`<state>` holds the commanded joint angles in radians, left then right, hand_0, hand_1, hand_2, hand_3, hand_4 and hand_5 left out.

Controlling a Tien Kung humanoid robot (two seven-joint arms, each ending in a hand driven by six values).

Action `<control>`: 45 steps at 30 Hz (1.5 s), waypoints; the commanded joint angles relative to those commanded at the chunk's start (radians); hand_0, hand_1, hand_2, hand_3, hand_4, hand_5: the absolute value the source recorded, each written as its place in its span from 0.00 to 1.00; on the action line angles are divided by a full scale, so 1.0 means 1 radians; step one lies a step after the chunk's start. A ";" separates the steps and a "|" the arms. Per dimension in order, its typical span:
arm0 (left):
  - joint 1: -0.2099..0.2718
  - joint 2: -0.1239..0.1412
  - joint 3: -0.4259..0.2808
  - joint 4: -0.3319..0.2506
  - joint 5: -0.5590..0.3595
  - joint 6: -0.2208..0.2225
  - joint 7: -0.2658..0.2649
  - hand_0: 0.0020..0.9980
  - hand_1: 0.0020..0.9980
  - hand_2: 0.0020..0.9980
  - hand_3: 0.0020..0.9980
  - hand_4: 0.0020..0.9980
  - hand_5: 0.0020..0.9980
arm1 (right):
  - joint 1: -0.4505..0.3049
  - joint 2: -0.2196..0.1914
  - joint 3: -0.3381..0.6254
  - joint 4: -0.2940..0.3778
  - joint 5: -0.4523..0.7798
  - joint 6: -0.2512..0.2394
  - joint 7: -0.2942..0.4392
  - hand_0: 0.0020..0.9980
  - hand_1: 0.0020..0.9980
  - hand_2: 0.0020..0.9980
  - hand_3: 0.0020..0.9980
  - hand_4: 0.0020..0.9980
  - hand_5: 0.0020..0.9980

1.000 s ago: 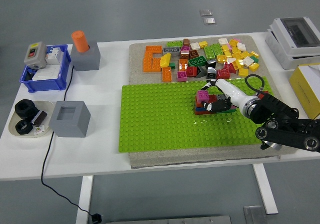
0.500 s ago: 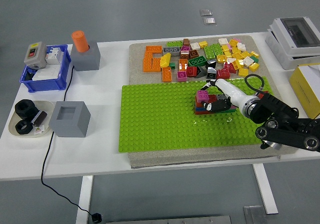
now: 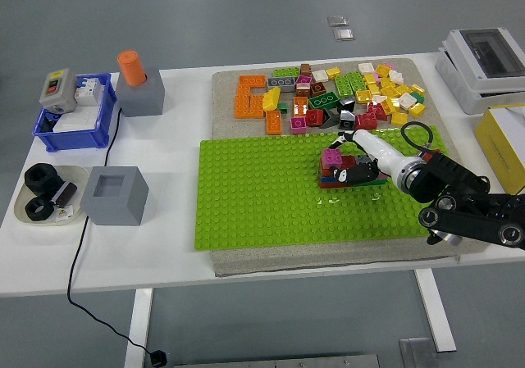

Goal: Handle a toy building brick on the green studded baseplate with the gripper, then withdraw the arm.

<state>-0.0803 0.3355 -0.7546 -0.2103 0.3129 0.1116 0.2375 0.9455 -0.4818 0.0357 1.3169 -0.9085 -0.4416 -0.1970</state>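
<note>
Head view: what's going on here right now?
The robot's right hand reaches in from the right over the green baseplate, with its fingers at a small stack of bricks with a magenta brick on top, standing on the plate. Whether the fingers actually grip a brick is too small to tell. The loose brick pile lies on the mat behind the plate. The left arm is out of view, and no person is at the table.

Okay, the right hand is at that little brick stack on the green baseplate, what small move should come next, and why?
Probably press gently down on the stack. The right hand sits right against its bricks on the baseplate, so seating comes before withdrawing. Whether the fingers grip a brick is hidden.
</note>
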 joint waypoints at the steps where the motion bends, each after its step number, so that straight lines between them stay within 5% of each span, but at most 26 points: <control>1: 0.000 0.000 0.001 0.000 0.000 0.000 0.000 0.81 0.80 0.78 0.74 0.85 0.57 | 0.000 0.000 0.000 0.000 0.000 0.001 0.000 0.97 1.00 1.00 0.67 0.61 0.07; 45: 0.000 0.000 0.002 0.000 0.001 -0.004 0.001 0.80 0.80 0.78 0.73 0.85 0.56 | -0.001 -0.002 0.005 0.003 0.001 0.014 -0.007 0.97 1.00 1.00 0.69 0.68 0.08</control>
<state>-0.0801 0.3352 -0.7526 -0.2102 0.3139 0.1075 0.2385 0.9446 -0.4842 0.0403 1.3199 -0.9072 -0.4274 -0.2042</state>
